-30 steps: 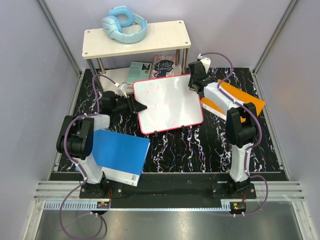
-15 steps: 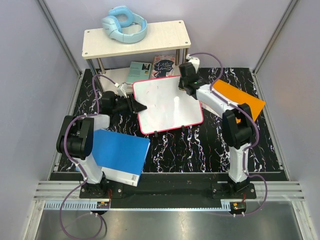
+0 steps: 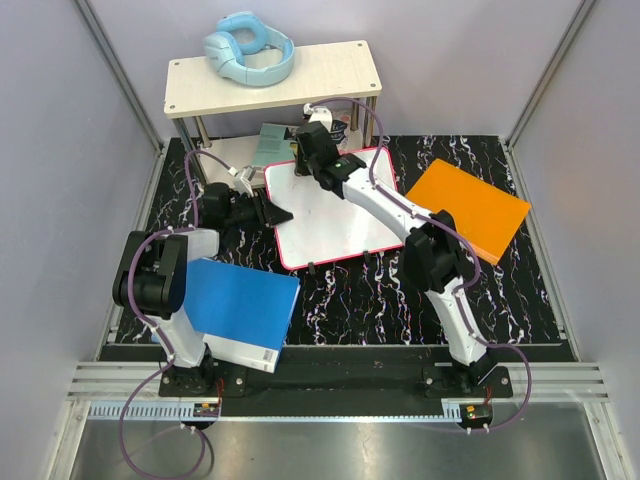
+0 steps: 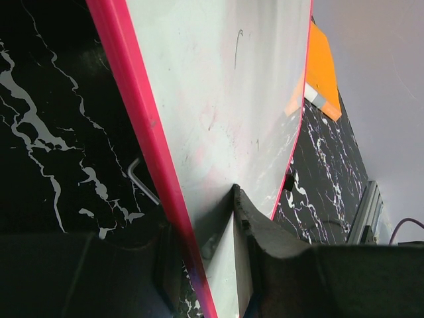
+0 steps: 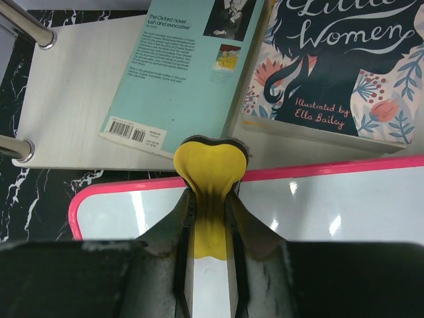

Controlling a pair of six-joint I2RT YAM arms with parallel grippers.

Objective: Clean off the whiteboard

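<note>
Top external: mid-wipe, right hand [image 3: 305,160] clenches yellow wiper [image 5: 207,173] at far corner of whiteboard [image 3: 335,215], left hand [image 3: 272,212] grasps its edge; next sweep toward faint marks [image 4: 236,46].

A black worktop [image 3: 380,300] with white streaks is lying under everything. A blue book [image 3: 240,312] is lying flat near the front left. An orange book [image 3: 468,208] is lying flat on the right side. At the back, a small pale shelf [image 3: 320,75] is standing on shiny metal legs. Light blue headphones [image 3: 248,48] are resting on its top board. On its low board, two books are lying side by side: a teal book [image 5: 192,73] and a "Little Women" book [image 5: 331,66].
</note>
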